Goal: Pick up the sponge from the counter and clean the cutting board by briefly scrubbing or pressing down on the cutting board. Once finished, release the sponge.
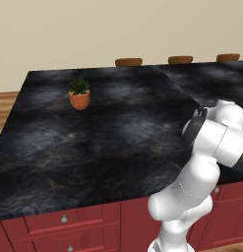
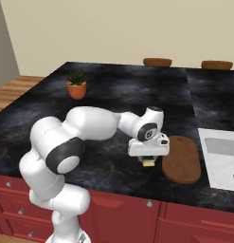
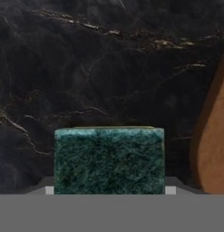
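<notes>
A white robot arm's gripper sits low over the sponge on the black counter, just left of the cutting board. Its jaws straddle the block; whether they pinch it cannot be told. The sponge looks light and compressible, best squeezed gently across its short sides.

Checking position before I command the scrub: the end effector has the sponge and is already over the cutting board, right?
Not quite. The end effector does sit on the sponge, but it is over the black counter, beside the cutting board, not over it. The right base view shows this, and in the hand view the board lies off to the sponge's side.
</notes>
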